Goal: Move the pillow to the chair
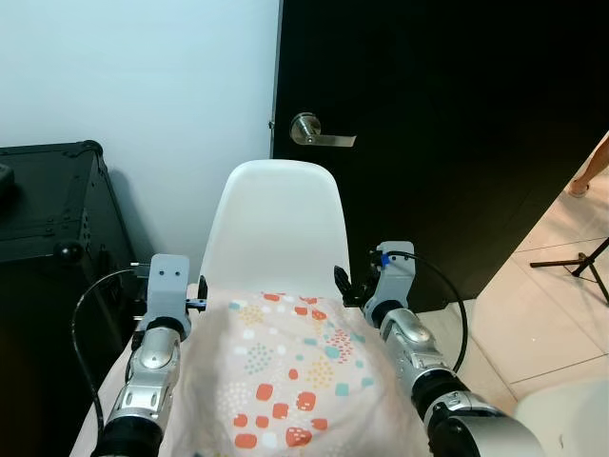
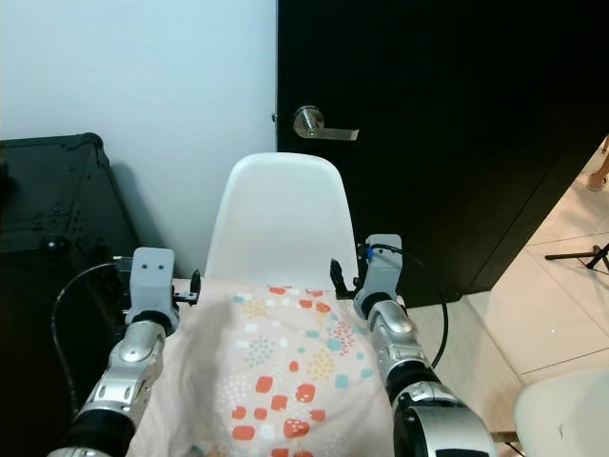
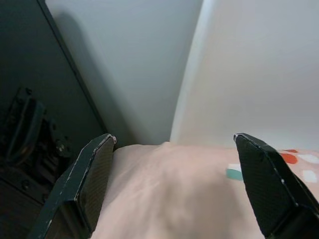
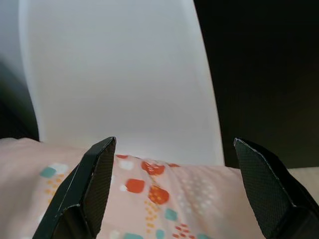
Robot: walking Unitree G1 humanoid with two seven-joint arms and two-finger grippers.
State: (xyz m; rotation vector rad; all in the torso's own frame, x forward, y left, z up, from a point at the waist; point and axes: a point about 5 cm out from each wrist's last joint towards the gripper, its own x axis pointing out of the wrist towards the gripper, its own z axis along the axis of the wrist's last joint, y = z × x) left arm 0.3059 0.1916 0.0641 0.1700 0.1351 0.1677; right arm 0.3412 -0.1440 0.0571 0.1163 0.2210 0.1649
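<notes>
Presently the pillow point(image 1: 285, 376) is lying closest to the camera, spanning the gap between the two arms, its far edge reaching the base of the chair point(image 1: 276, 224) backrest and apparently resting on the seat, though the seat itself is covered and cannot be confirmed. The left pincer point(image 1: 198, 303) is sitting at the pillow's far left corner and the right pincer point(image 1: 344, 284) at its far right corner. In both wrist views the black fingers point(image 3: 92, 179) are standing wide apart with the fabric lying between and below them; the fingers point(image 4: 94, 179) on the right side are likewise spread, so both pincers are reading as released, not pinching cloth. Judgement on handling: the pillow is looking soft, light and compliant, cotton-like cover with coloured spots, sagging at the edges, not slippery; it would be best taken at two opposite corners or side seams, since a single-point hold would let it fold and droop. Placement is appearing nearly or fully done. Beyond the chair, a black case point(image 1: 48, 219) is standing at the left against a pale wall, and a dark door with a lever handle point(image 1: 319, 131) is rising behind. The near end of the pillow is cut off by the frame edge, and the chair legs are hidden.
</notes>
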